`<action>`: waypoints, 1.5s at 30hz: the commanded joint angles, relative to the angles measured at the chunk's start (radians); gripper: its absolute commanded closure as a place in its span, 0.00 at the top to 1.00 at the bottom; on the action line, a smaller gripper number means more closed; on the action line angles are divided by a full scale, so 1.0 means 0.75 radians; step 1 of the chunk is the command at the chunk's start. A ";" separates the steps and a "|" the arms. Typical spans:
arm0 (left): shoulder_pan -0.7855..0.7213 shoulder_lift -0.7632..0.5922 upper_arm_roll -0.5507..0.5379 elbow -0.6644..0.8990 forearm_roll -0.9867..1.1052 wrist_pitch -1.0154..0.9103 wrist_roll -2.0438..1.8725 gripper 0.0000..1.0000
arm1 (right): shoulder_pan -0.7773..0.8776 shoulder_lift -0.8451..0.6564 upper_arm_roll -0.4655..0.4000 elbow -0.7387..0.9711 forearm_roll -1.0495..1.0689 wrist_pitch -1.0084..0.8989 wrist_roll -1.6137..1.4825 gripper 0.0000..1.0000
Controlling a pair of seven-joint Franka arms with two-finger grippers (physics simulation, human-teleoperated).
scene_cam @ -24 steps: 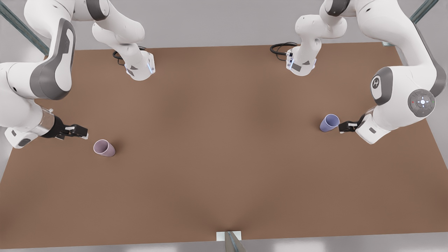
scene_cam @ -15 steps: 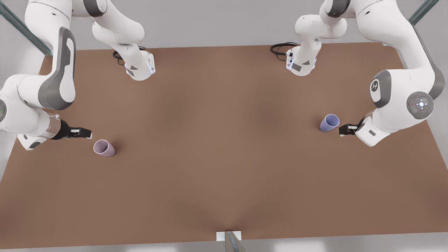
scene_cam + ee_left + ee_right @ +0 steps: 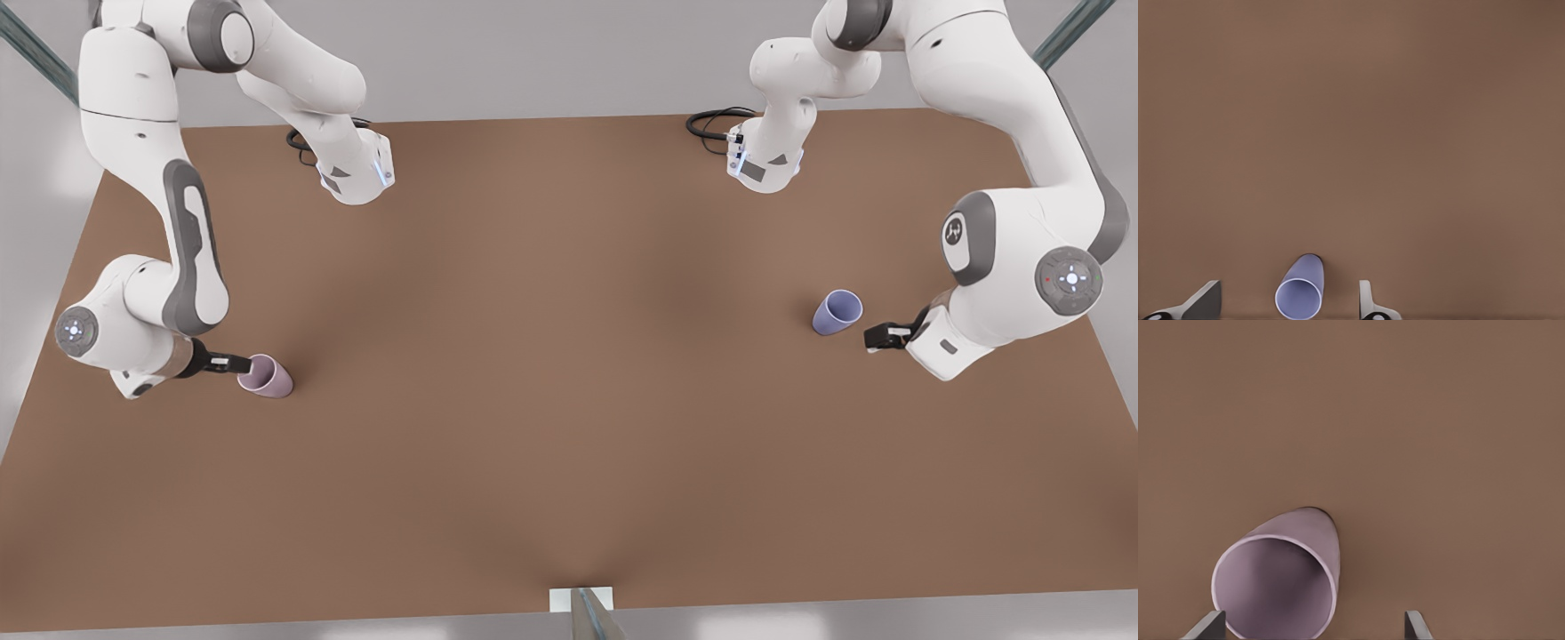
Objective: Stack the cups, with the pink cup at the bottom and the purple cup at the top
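The pink cup (image 3: 265,375) stands upright, mouth up, on the brown table (image 3: 551,356) at the front view's left. My right gripper (image 3: 240,363) is low beside the cup, its tips at the rim. In the right wrist view this gripper (image 3: 1315,618) is open, with the pink cup (image 3: 1281,580) off-centre, nearer one finger (image 3: 1210,625). The purple cup (image 3: 837,312) stands upright at the front view's right. My left gripper (image 3: 878,338) hangs open a short way from it, apart. In the left wrist view the purple cup (image 3: 1300,288) sits roughly midway ahead of the fingers (image 3: 1367,300).
Both arm bases (image 3: 356,173) (image 3: 765,164) are bolted at the table's far edge, each with a black cable. A small white mount (image 3: 582,600) juts over the near edge. Bare tabletop lies between the two cups.
The right arm has swung down and in, bringing its gripper from beside and above the pink cup to the cup's rim. The left gripper shifted slightly lower, away from the purple cup. Neither cup moved.
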 commanded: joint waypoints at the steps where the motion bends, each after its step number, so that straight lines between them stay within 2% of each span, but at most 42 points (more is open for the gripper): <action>1: -0.002 0.001 0.003 0.001 0.000 0.002 0.015 1.00 | -0.001 0.007 0.000 -0.036 0.002 0.245 -0.224 1.00; 8: 0.001 0.010 0.003 0.001 -0.004 0.002 0.015 1.00 | -0.005 0.064 0.000 -0.118 0.004 0.380 -0.224 0.98; 9: 0.001 0.010 0.003 0.001 -0.004 0.002 0.015 1.00 | -0.005 0.072 0.002 -0.118 0.008 0.380 -0.224 0.91; 10: 0.001 0.012 0.003 0.001 -0.004 0.002 0.015 1.00 | -0.005 0.074 0.002 -0.118 0.010 0.384 -0.224 0.80; 11: 0.001 0.012 0.003 0.001 -0.004 0.002 0.015 1.00 | -0.005 0.080 0.002 -0.118 0.010 0.390 -0.224 0.75; 12: 0.001 0.012 0.003 0.001 -0.004 0.002 0.017 1.00 | -0.005 0.089 0.000 -0.118 0.010 0.388 -0.224 0.64; 16: 0.001 0.018 0.005 0.001 -0.004 0.002 0.015 1.00 | 0.003 0.101 0.002 -0.118 0.033 0.386 -0.216 0.60; 19: 0.001 0.018 0.023 0.001 -0.004 0.012 0.017 1.00 | 0.005 0.103 0.002 -0.118 0.043 0.386 -0.216 0.44; 20: 0.001 0.020 0.023 0.001 -0.004 0.012 0.017 1.00 | 0.005 0.103 0.002 -0.118 0.043 0.386 -0.216 0.30; 21: 0.001 0.020 0.023 0.003 -0.004 0.010 0.017 1.00 | 0.005 0.103 0.002 -0.118 0.043 0.384 -0.216 0.23; 26: 0.003 0.026 0.031 -0.008 -0.007 0.026 0.013 1.00 | 0.015 0.062 0.014 -0.106 0.051 0.306 -0.212 0.21; 27: 0.003 0.020 0.031 -0.010 -0.007 0.026 0.013 1.00 | 0.015 0.011 0.069 -0.099 0.082 0.272 -0.205 0.21; 28: 0.003 0.008 0.031 -0.042 -0.009 0.049 0.013 1.00 | 0.019 -0.026 0.108 -0.010 0.149 0.112 -0.199 0.21; 29: 0.003 -0.007 0.031 -0.077 -0.009 0.075 0.011 1.00 | 0.038 -0.091 0.161 0.005 0.159 0.085 -0.128 0.21; 33: 0.003 -0.031 0.035 -0.132 -0.013 0.104 0.009 1.00 | 0.455 -0.077 0.188 0.185 0.168 0.032 0.535 0.21; 36: 0.005 -0.211 0.037 -0.457 -0.013 0.339 0.005 1.00 | 0.811 0.189 0.186 0.585 0.159 -0.029 1.115 0.21; 39: 0.003 -0.352 0.058 -0.799 -0.013 0.615 0.005 1.00 | 1.107 0.587 0.147 1.252 0.086 -0.291 1.578 0.21; 41: 0.003 -0.358 0.058 -0.912 -0.013 0.742 0.005 1.00 | 1.212 0.702 0.141 1.310 -0.033 -0.273 1.717 0.21; 43: 0.003 -0.356 0.058 -1.020 -0.013 0.830 0.005 1.00 | 1.245 0.870 0.139 1.467 -0.037 -0.226 1.830 0.21; 45: 0.003 -0.352 0.058 -1.096 -0.013 0.912 0.005 1.00 | 1.245 0.901 0.129 1.469 -0.039 -0.195 1.830 0.21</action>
